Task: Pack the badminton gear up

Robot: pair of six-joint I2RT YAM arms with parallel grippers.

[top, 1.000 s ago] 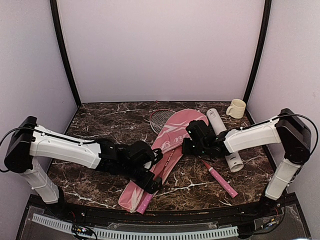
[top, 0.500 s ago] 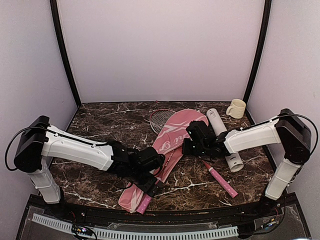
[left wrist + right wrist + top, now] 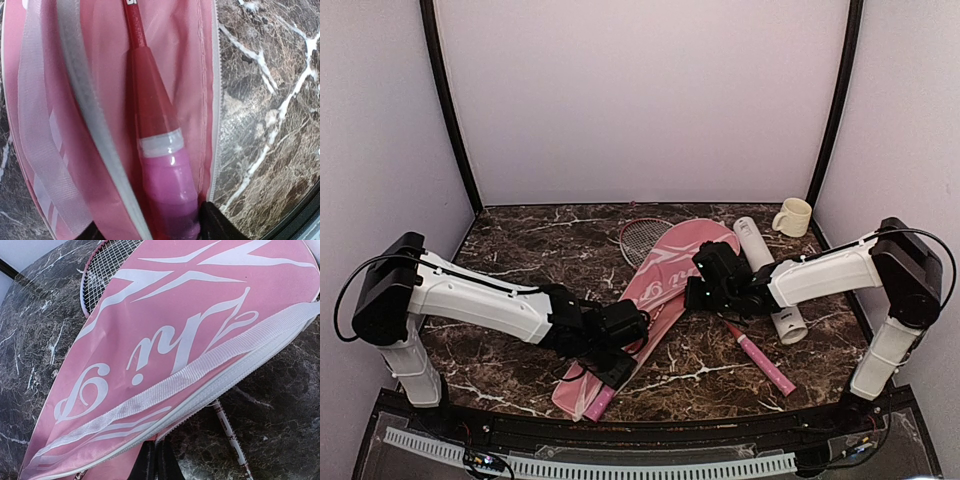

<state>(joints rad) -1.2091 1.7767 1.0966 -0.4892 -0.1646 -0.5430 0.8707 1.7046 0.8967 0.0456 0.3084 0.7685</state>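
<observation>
The pink lettered racquet cover (image 3: 665, 275) lies diagonally across the table, and a racquet's strung head (image 3: 638, 238) pokes out at its far end. Another racquet's pink handle (image 3: 167, 192) rests inside the cover's unzipped near end. My left gripper (image 3: 152, 231) is open and straddles the handle. One fingertip (image 3: 216, 225) is against the handle and the other is clear of it beyond the cover's flap. My right gripper (image 3: 156, 460) is shut on the cover's zipped edge (image 3: 210, 390). The first racquet's handle lies on the table to the right, beside the white tube (image 3: 768, 280).
A cream mug (image 3: 792, 216) stands at the back right corner. The first racquet's thin shaft (image 3: 227, 432) runs under the cover's edge, close to my right gripper. Walls close in the table on three sides.
My left arm has lowered a little onto the cover's near end. Its jaws have narrowed around the handle. The cover's near end has shifted slightly left. The right arm has not moved.
</observation>
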